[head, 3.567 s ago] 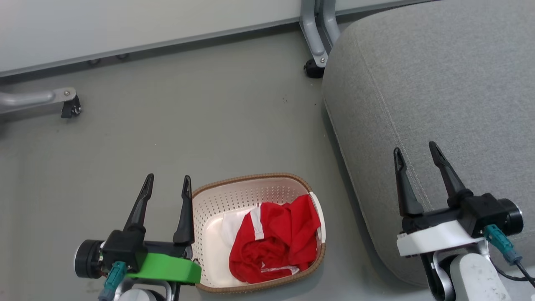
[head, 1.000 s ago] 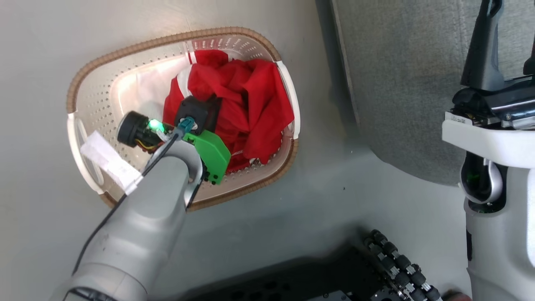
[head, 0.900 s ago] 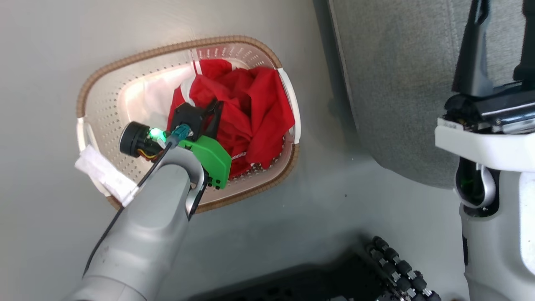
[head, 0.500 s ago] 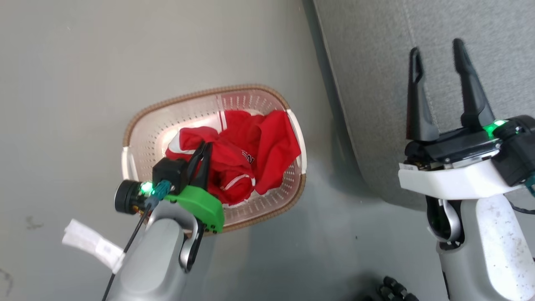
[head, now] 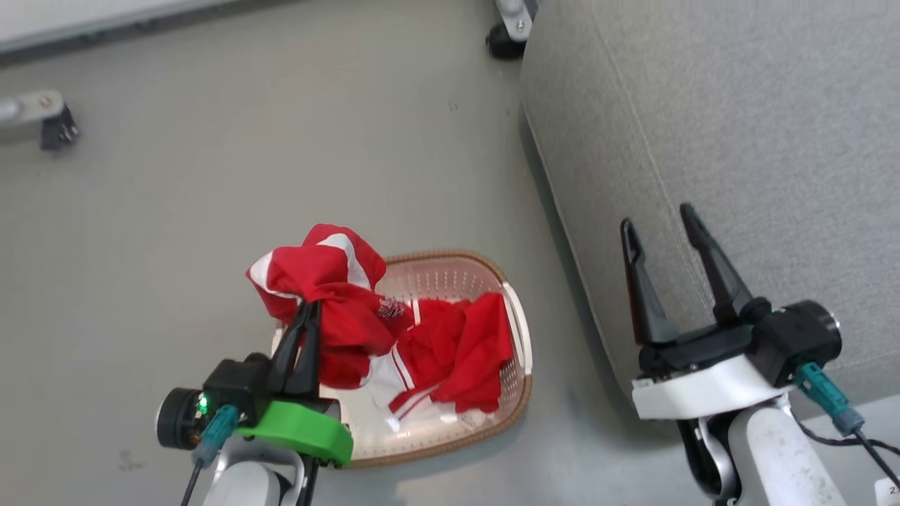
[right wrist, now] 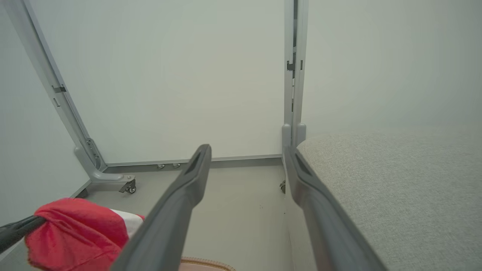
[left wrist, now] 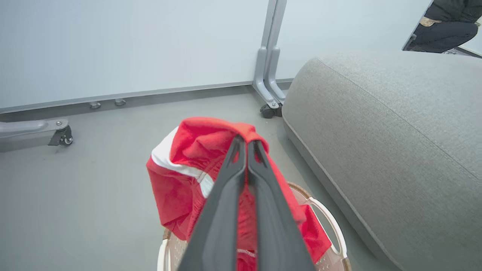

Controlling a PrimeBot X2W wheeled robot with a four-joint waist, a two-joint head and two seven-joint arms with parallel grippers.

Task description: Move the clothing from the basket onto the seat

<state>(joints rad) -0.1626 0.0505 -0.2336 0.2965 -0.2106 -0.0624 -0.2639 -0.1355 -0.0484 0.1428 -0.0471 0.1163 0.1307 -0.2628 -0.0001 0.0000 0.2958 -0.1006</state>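
Left gripper clamped on red clothing above basket, more clothing inside, right gripper spread empty near seat.

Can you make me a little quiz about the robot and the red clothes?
1. True or false: the right gripper is holding clothes.
2. Where does the basket stand? A) on the floor beside the seat B) on top of the seat C) in the right gripper
3. Fill in: the left gripper is shut on some ___ clothes.
Key: 1 false, it is open and empty. 2 A. 3 red.
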